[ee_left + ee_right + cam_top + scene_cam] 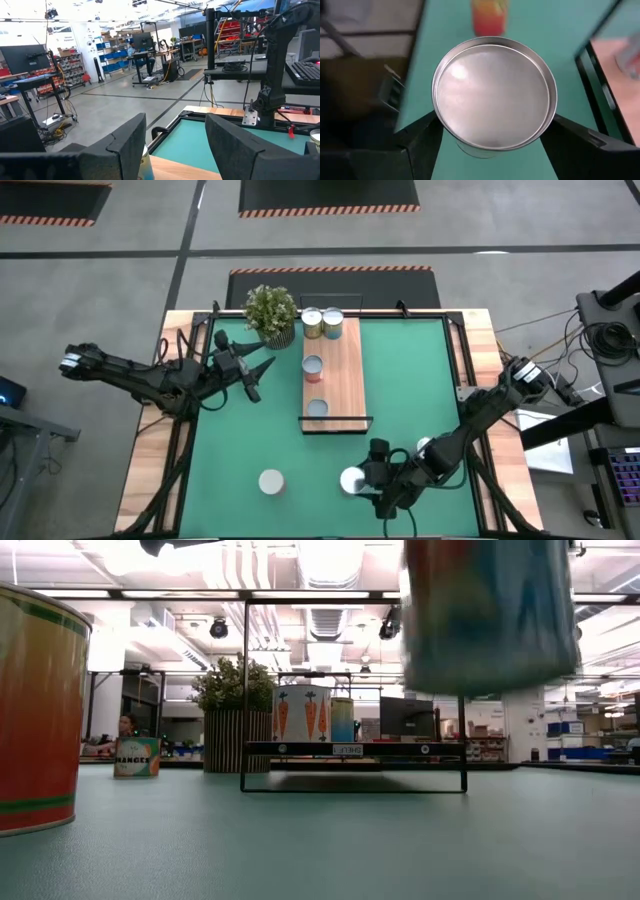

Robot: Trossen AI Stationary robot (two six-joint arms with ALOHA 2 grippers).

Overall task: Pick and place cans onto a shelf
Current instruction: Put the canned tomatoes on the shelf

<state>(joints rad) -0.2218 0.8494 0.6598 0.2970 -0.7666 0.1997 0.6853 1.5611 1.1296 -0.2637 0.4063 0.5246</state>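
Four cans sit on your shelf, one showing printed carrots, beside the plant. Your right gripper clasps a can lifted off the mat; another can stands nearby. Your left gripper hangs parted, empty, by the plant.

Green mat; light-brown wooden shelf; carrot-patterned white can; red-and-yellow can; silvery can top.

seven cans show from above: four on the one shelf, namely can, can, can, can, plus two on the one green mat, can and can, and one in the right gripper. one potted plant and two arms.
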